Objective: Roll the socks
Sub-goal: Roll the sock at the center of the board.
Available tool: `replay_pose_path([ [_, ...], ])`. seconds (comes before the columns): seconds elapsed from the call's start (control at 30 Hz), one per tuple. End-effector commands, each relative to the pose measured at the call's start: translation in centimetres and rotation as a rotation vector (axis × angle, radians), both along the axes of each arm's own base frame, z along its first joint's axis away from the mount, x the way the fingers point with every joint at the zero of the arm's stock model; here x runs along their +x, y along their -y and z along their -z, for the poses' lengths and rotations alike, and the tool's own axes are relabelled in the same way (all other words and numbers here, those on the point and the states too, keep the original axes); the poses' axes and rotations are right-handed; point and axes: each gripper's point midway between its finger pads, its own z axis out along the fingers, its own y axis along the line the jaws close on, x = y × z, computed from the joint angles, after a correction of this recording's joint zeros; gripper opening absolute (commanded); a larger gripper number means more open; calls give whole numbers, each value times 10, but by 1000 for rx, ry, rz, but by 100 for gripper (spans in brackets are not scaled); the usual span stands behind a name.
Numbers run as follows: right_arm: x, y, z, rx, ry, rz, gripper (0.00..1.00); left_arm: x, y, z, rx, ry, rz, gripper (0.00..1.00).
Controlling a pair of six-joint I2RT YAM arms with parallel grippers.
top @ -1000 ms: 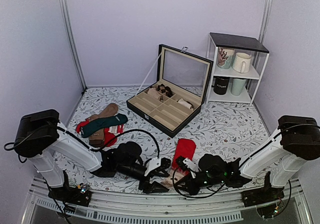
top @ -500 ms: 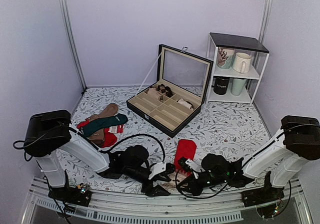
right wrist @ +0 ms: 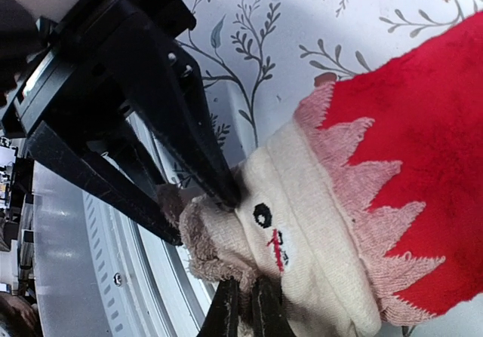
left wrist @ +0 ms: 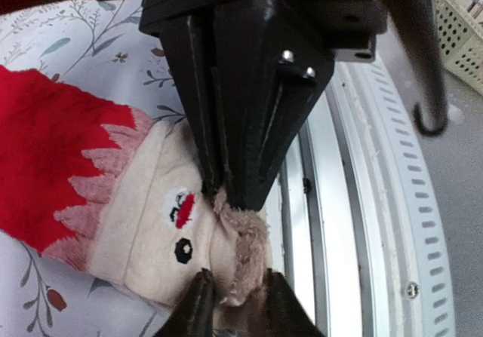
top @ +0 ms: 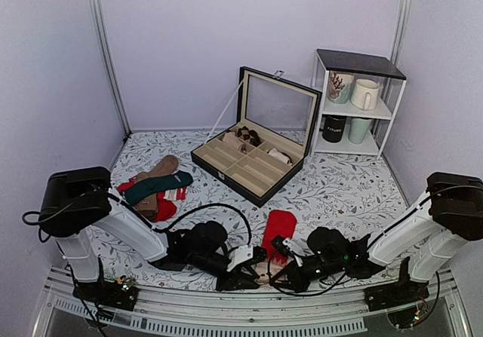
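Note:
The socks (top: 278, 225) lie red and fuzzy near the table's front edge, with the beige dotted cuff (left wrist: 143, 216) toward the rail. In the left wrist view my left gripper (left wrist: 235, 295) is closing on the bunched, fuzzy rim of the cuff. My right gripper (right wrist: 245, 307) is shut on the same cuff (right wrist: 317, 224) from the opposite side. Its dark fingers (left wrist: 241, 103) fill the top of the left wrist view and press down on the cuff's edge. From above, both grippers meet at the cuff (top: 264, 274), the left gripper (top: 247, 275) just left of the right gripper (top: 284, 266).
A heap of other socks (top: 155, 186) lies at the left. An open black compartment box (top: 253, 160) stands at the middle back, and a white shelf with mugs (top: 358, 103) at the back right. The metal rail (top: 226, 310) runs right beside the cuff.
My left gripper has moved down to the cuff and is closing from wide open onto its rim. The right gripper has kept its grip and shifted slightly.

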Motion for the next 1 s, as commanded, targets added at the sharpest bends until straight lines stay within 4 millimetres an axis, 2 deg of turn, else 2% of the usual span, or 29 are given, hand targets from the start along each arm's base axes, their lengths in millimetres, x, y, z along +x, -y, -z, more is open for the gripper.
replay_pose_path([
  [0.0,-11,52,50,-236,-108,48,0,-17,-19,32,129,-70,10,11],
  [0.03,-10,52,49,-235,-108,54,0,-17,-20,33,132,-74,4,0],
  [0.13,-7,50,46,-227,-97,57,2,-18,-23,35,148,-99,-14,0],
  [0.23,1,45,34,-190,-28,59,13,-16,-28,41,192,-133,-61,0],
  [0.3,14,43,17,-137,75,79,28,-13,-32,50,242,-160,-102,0],
  [0.33,19,42,6,-95,127,85,32,-14,-35,55,265,-176,-112,0],
  [0.37,23,38,-12,-26,194,77,35,-15,-37,60,284,-191,-118,0],
  [0.43,27,40,-34,65,323,66,41,-18,-41,69,313,-226,-124,0],
  [0.47,28,41,-43,97,386,55,44,-19,-42,72,322,-239,-125,0],
  [0.5,30,41,-51,125,433,50,47,-21,-47,85,360,-258,-129,0],
  [0.57,26,37,-59,163,496,0,50,-22,-50,90,379,-281,-134,0],
  [0.63,19,32,-55,151,551,-50,52,-24,-53,91,379,-305,-132,0],
  [0.8,6,13,-30,53,665,-173,56,-23,-59,94,381,-348,-137,0],
  [0.97,5,8,-25,51,725,-193,56,-22,-60,94,384,-357,-136,0],
])
